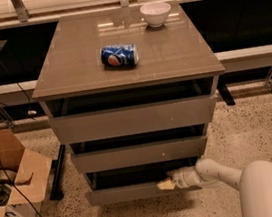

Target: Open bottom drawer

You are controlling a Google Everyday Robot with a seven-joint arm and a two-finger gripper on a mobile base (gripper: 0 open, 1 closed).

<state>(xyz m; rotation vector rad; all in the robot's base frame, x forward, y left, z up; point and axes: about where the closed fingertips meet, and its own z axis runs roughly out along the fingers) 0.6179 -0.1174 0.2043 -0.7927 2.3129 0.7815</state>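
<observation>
The bottom drawer (pixel 123 193) is the slimmest of three grey-brown handleless fronts, lowest in the cabinet (pixel 126 71). It stands pulled out a little, with a dark gap above its front. My gripper (pixel 166 184) reaches in from the lower right on a white arm (pixel 220 172). Its tan tip sits at the top edge of the drawer front, right of centre, touching or hooked over it.
A blue soda can (pixel 119 55) lies on its side on the cabinet top, and a white bowl (pixel 156 13) stands at the back. An open cardboard box (pixel 13 183) with cables sits on the floor at the left. The floor is speckled terrazzo.
</observation>
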